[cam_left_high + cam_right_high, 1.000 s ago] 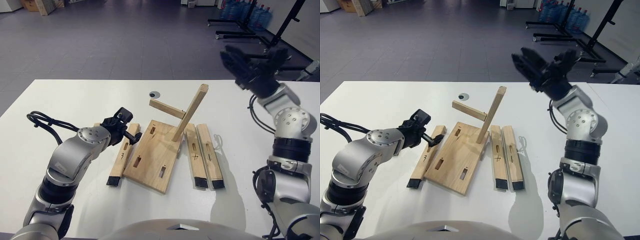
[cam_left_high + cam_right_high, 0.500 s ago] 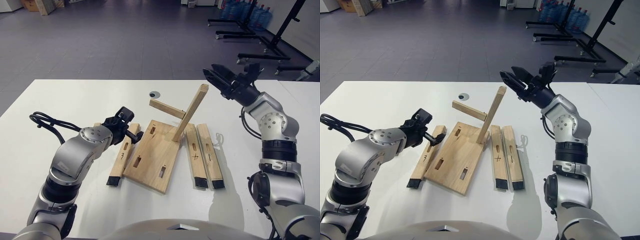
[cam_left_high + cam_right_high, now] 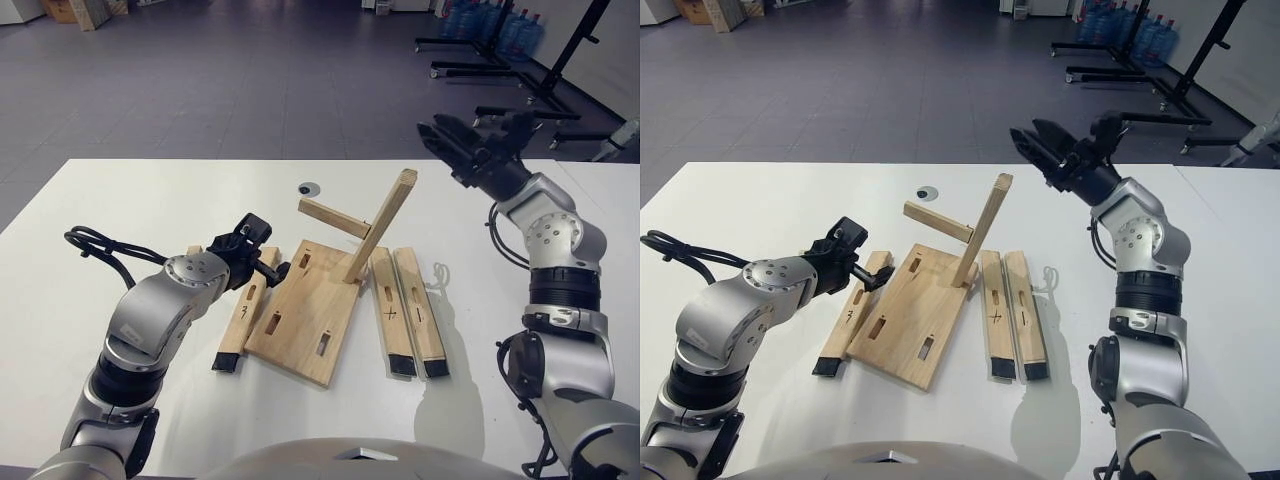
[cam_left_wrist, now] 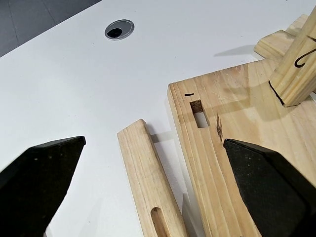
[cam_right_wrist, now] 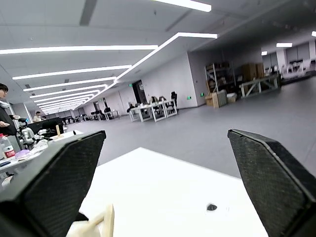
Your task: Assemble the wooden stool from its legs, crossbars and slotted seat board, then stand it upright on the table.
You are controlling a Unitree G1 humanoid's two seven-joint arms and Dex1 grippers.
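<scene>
The slotted seat board lies flat mid-table. One leg stands tilted in a slot at its far right corner, with a crossbar jutting left from it. A loose leg lies along the board's left edge, and two more legs lie to the right. My left gripper is open over the far end of the left leg, its fingers straddling that leg. My right gripper hangs open in the air, up and to the right of the standing leg's top.
A round grommet hole sits in the table behind the parts. The shadow of my right arm falls right of the two legs. Bare tabletop spreads to the far left, and also to the right and front. Black stands are on the floor beyond.
My right gripper dipped toward the top of the standing leg, then rose and drew back to the right, staying open. The left gripper and the wooden parts have hardly moved.
</scene>
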